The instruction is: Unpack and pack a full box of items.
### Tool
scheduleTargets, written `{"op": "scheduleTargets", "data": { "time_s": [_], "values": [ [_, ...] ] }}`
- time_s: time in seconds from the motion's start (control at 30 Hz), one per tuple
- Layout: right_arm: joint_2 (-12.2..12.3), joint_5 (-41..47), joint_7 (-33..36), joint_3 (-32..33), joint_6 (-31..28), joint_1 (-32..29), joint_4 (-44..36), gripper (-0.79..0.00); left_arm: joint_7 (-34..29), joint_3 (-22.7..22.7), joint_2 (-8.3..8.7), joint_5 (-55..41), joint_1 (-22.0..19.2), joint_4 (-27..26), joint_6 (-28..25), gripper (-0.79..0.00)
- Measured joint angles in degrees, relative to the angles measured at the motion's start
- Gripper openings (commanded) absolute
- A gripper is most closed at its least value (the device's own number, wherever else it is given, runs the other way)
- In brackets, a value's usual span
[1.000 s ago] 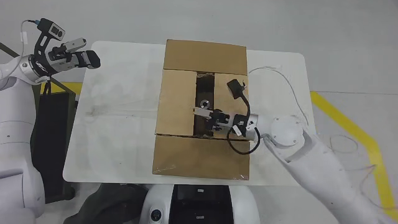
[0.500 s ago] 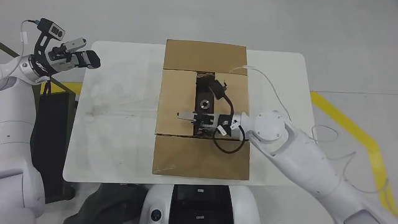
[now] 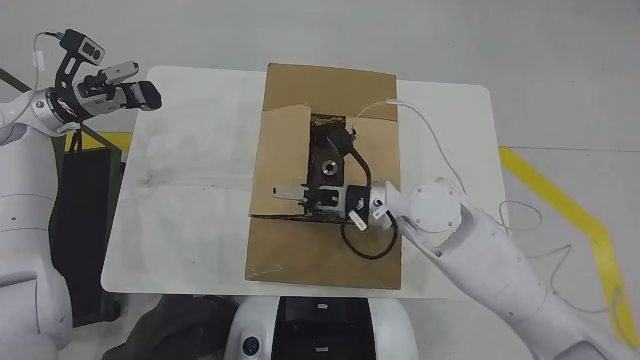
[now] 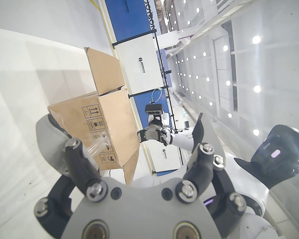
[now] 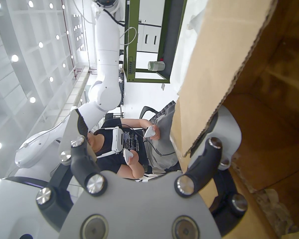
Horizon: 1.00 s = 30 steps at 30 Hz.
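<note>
Between the spread fingers [image 5: 77,135] of the right gripper [image 3: 295,198] the free edge of a cardboard flap [image 3: 283,150] is caught. The jaws are held wide apart and nothing is clamped; the flap is merely borne against one finger. Directly beneath this gripper the box [image 3: 330,90] is found, set on the white table [image 3: 190,200]. The flap is partly raised and tilted, and a dark slot is laid open beside the gripper's wrist. Well away from the box, out beyond the table's corner, the left gripper [image 3: 150,95] is held with its fingers likewise apart and empty.

The step in hand is judged to be the opening of the flaps, so that unpacking can be begun. It is best done if the flap is swung outward in an arc about its crease rather than dragged sideways. Otherwise the box may be slid across the smooth tabletop, or the board torn. The lifting finger should be kept under the edge, and the opposite flap, seen lying flat on the gripper's wrist side, should be folded back afterwards.

Matt brown corrugated board is shown, with its fluting exposed along a ragged, sawtoothed edge. Inside the slot a small round metallic part [image 3: 327,168] is glimpsed, and crumpled brown packing [image 5: 271,200] is seen deeper within.
</note>
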Motion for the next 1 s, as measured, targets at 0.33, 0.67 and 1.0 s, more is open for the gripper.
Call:
{"op": "scheduleTargets", "data": {
  "time_s": [0.33, 0.67, 1.0],
  "values": [
    [-1.5, -2.6, -1.3, -1.8, -0.2, 2.9, -2.5, 0.0, 0.0, 0.0, 0.0, 0.0, 0.0, 0.0, 0.0, 0.0],
    [-4.5, -4.0, -4.8, -6.5, -2.5, 6.7, 0.7, 0.0, 0.0, 0.0, 0.0, 0.0, 0.0, 0.0, 0.0, 0.0],
    [-7.6, -9.1, -10.4, -11.1, -5.1, 8.4, 2.6, 0.0, 2.3, -1.0, 0.33, -0.4, 1.8, -4.5, 0.9, 0.0]
  ]
}}
